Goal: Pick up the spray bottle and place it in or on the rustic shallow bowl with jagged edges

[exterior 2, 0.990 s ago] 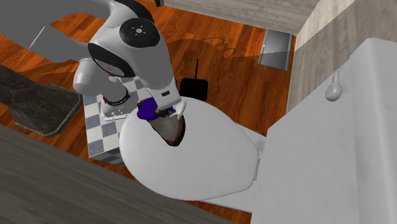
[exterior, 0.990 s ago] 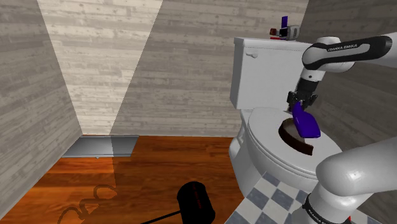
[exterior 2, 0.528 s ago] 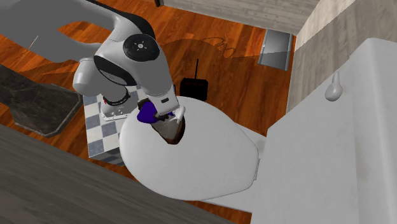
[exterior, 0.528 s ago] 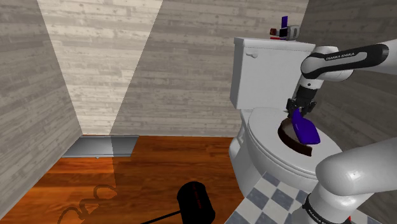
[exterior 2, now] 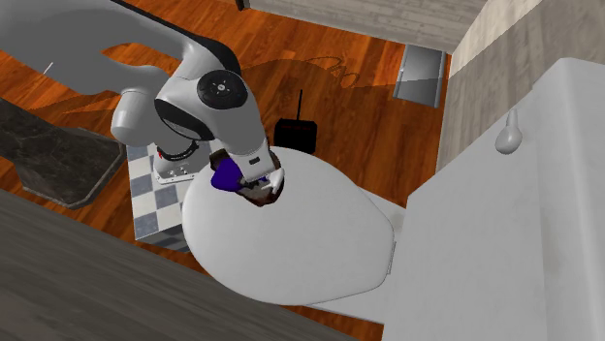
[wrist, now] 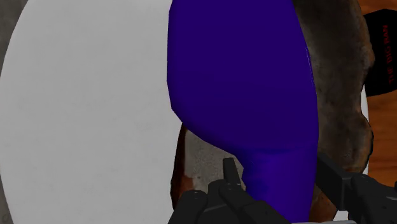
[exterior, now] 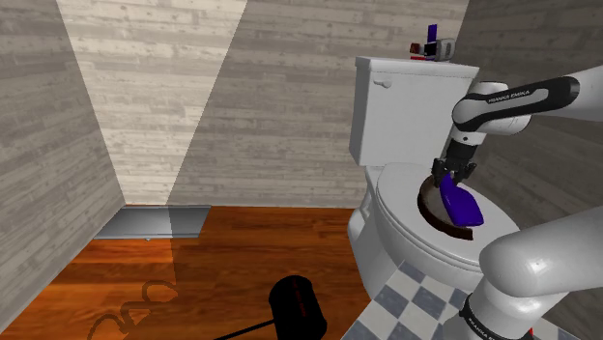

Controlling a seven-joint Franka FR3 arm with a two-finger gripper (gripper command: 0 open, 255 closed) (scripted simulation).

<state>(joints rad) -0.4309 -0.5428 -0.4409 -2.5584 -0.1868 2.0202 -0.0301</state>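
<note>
End effector (exterior: 452,174) clamped on purple spray bottle (exterior: 462,203); bottle low inside brown jagged bowl (exterior: 429,205)

A white toilet (exterior: 398,198), lid shut, has small purple and grey items (exterior: 434,44) on its tank (exterior: 401,111) and a black handled cylinder (exterior: 298,307) on the wood floor (exterior: 242,253) beside it.

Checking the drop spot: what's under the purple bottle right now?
The brown jagged bowl, resting on the white toilet lid. The bottle covers most of the bowl's inside.
</note>
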